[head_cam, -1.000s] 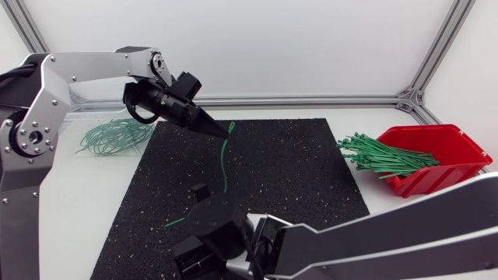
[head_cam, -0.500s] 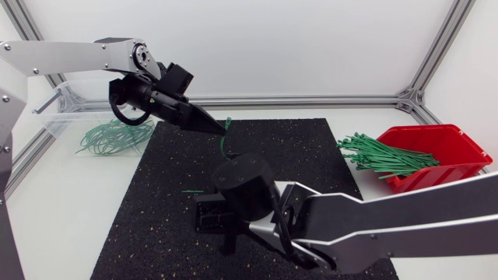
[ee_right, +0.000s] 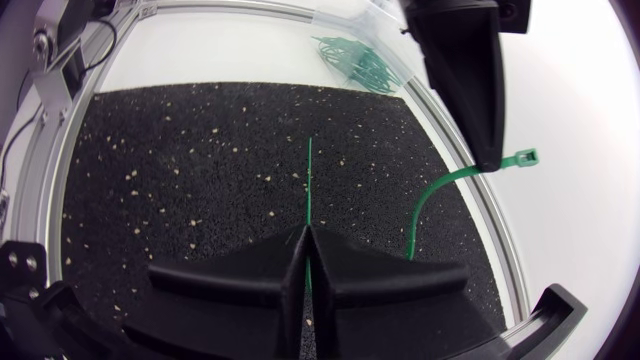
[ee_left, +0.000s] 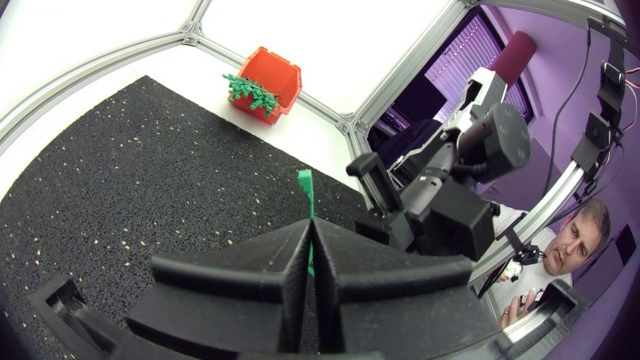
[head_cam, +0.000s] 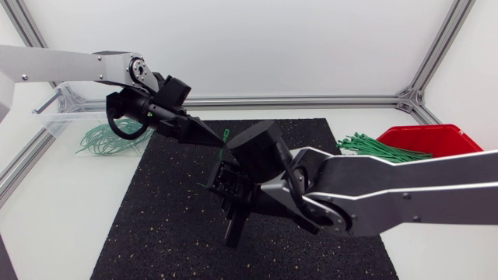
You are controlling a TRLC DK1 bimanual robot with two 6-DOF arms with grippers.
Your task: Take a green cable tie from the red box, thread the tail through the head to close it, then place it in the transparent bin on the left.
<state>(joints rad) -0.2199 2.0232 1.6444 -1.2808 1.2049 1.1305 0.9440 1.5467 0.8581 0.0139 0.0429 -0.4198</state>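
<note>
Over the mat point(head_cam: 156, 210), my left gripper point(ee_left: 310, 226) pinches the tie point(ee_right: 432, 196) near its head; my right gripper point(ee_right: 306, 234) clamps its tail.

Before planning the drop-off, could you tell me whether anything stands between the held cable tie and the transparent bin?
Nothing visible does. The cable tie is pinched in the left gripper, with its tail in the right gripper; only open mat lies between it and the transparent bin.

Right arm point(head_cam: 389, 187) rose, lifting the cable tie point(head_cam: 226, 134) toward the left fingers point(head_cam: 198, 131).
</note>
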